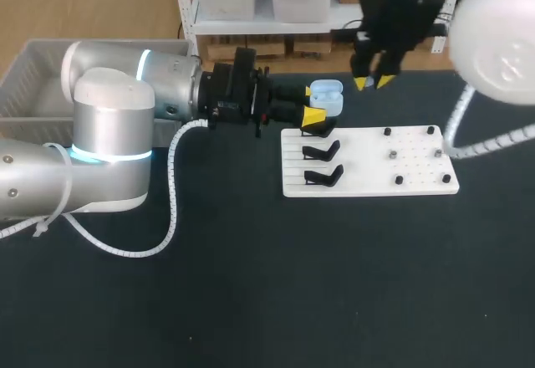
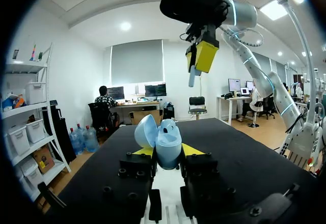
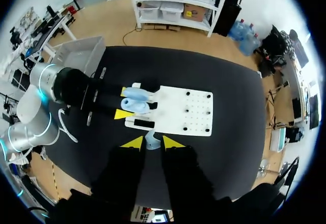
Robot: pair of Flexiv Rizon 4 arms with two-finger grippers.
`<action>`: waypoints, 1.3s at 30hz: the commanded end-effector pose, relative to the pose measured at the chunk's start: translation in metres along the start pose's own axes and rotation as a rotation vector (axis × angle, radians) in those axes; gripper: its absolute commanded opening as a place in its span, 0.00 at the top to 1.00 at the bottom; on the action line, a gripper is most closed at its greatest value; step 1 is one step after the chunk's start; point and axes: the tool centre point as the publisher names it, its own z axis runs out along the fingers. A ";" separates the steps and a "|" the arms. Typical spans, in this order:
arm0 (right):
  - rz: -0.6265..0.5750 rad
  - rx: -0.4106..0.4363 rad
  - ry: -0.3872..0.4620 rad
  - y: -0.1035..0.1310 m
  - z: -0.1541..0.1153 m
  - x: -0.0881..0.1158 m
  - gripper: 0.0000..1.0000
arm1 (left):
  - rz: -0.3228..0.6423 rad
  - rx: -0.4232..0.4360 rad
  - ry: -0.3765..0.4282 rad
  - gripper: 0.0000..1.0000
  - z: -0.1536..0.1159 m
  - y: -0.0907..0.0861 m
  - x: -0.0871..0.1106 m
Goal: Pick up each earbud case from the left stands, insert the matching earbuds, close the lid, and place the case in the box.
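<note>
The left pincer (image 1: 315, 104) pinches the open pale-blue earbud case (image 1: 326, 94) at the far left corner of the white stand board (image 1: 368, 167) on the table (image 1: 251, 284), while the right pincer (image 1: 374, 81), higher up, pinches a small earbud (image 3: 151, 141).

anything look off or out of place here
Nothing stands out. The light blue earbud case is held open in the left gripper. The right gripper holds an earbud above it. The white stand board lies flat on the table, with nothing spilled or tipped.
</note>
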 end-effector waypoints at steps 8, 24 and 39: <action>-0.057 0.016 0.109 0.030 0.018 -0.012 1.00 | 0.002 -0.005 -0.002 1.00 0.000 -0.001 0.001; -0.092 0.020 0.115 0.039 0.038 -0.021 1.00 | 0.002 -0.005 -0.002 1.00 0.000 -0.001 0.001; -0.099 0.022 0.129 0.040 0.049 -0.032 1.00 | 0.002 -0.005 -0.002 1.00 0.000 -0.001 0.001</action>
